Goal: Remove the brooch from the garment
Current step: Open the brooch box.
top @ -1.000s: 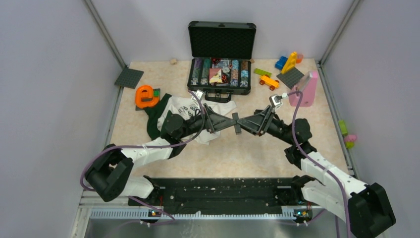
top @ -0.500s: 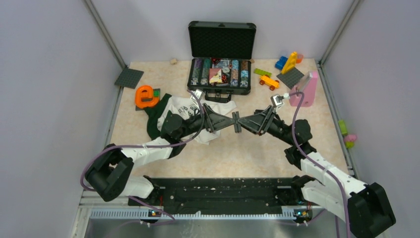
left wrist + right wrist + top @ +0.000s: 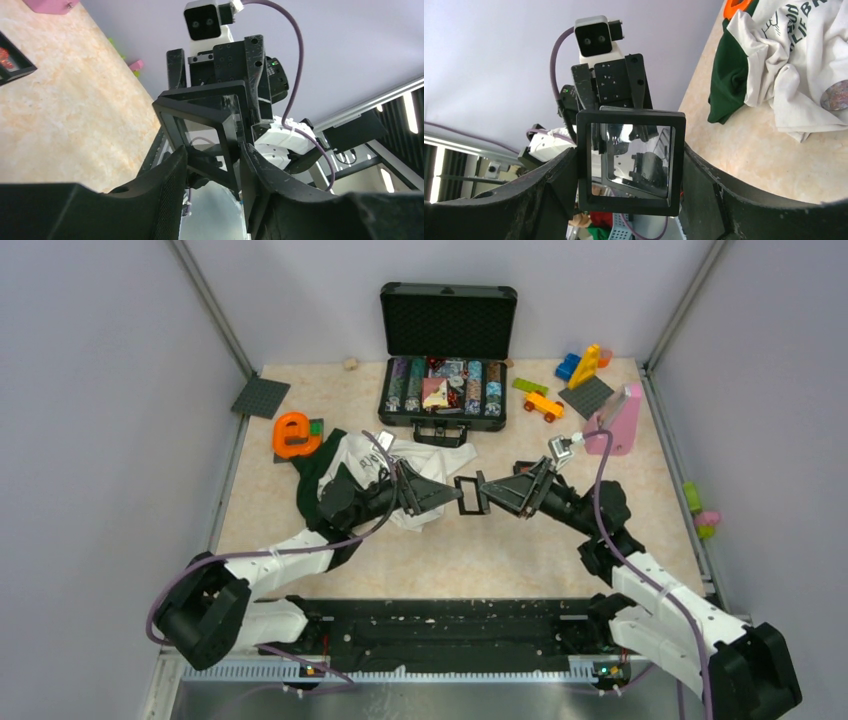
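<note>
The garment (image 3: 365,472), a crumpled white and green shirt, lies left of centre; the right wrist view shows it too (image 3: 784,65). What may be a brooch shows in the right wrist view. Above the table, a black square frame (image 3: 470,496) with a clear pane hangs between both grippers. My right gripper (image 3: 487,491) is shut across its width (image 3: 628,155), the frame (image 3: 584,160) filling the gap. One leaf of the frame (image 3: 200,97) stands swung out toward my left gripper (image 3: 453,497). The left fingers (image 3: 175,170) straddle that leaf's bars (image 3: 212,160); whether they press on it is unclear.
An open black case (image 3: 447,380) of chips stands at the back. An orange letter "e" (image 3: 290,433) lies beside the garment. A pink block (image 3: 615,420), an orange toy car (image 3: 543,405) and bricks (image 3: 585,365) sit back right. A grey disc (image 3: 836,97) rests on the shirt.
My left gripper's jaws have narrowed and it has drawn back to the left. The frame, seen edge-on before, now shows a leaf swung open. The right gripper has barely moved.
</note>
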You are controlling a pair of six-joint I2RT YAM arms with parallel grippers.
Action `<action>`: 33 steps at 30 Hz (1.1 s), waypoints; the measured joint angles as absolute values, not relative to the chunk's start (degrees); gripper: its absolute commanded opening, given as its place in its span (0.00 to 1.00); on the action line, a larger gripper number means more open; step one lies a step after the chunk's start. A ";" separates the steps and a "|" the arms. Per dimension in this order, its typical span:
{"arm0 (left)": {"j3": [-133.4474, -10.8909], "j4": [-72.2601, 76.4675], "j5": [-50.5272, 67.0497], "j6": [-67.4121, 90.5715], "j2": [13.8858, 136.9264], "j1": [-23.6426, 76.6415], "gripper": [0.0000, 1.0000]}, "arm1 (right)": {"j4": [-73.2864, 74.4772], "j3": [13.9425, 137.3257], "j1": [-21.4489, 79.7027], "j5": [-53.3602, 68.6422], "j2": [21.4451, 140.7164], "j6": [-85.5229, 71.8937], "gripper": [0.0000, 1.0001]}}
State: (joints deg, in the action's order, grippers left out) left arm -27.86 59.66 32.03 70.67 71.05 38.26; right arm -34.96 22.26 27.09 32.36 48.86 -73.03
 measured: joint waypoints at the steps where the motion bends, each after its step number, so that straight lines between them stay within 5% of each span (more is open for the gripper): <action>1: -27.68 58.11 31.94 69.91 70.02 38.09 0.53 | -34.22 22.44 27.11 32.49 48.60 -72.75 0.61; 9: -27.31 46.87 30.33 64.18 64.27 37.54 0.77 | -27.62 25.43 27.14 31.48 48.03 -67.94 0.61; 18: -25.89 44.40 28.03 62.61 62.61 37.50 0.78 | -19.18 27.16 27.14 29.47 48.03 -61.04 0.61; 23: -26.17 42.96 27.51 62.48 65.71 37.50 0.71 | -18.35 27.16 27.18 29.50 48.16 -60.05 0.61; 33: -28.14 41.56 27.35 61.76 68.53 37.43 0.36 | -18.35 27.14 27.27 29.54 48.58 -59.53 0.62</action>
State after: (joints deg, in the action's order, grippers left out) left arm -28.14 41.56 27.35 61.76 68.53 37.43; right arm -18.35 27.14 27.27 29.54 48.58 -59.53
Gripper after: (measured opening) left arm 0.443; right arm 0.682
